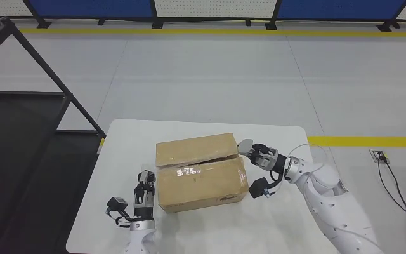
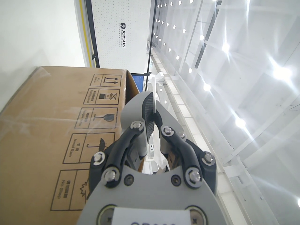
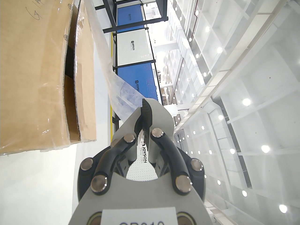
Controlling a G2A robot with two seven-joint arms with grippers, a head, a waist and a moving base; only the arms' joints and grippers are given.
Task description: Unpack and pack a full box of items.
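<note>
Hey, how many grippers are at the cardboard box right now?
2. The left gripper sits beside one end of the box. The right gripper is at the opposite end, shut on a strip of clear tape that runs off the box.

A brown cardboard box (image 1: 200,178) sits on the white table (image 1: 190,134), long side across. Its two top flaps are parted at the seam, and clear tape (image 3: 103,47) trails off one end.
</note>
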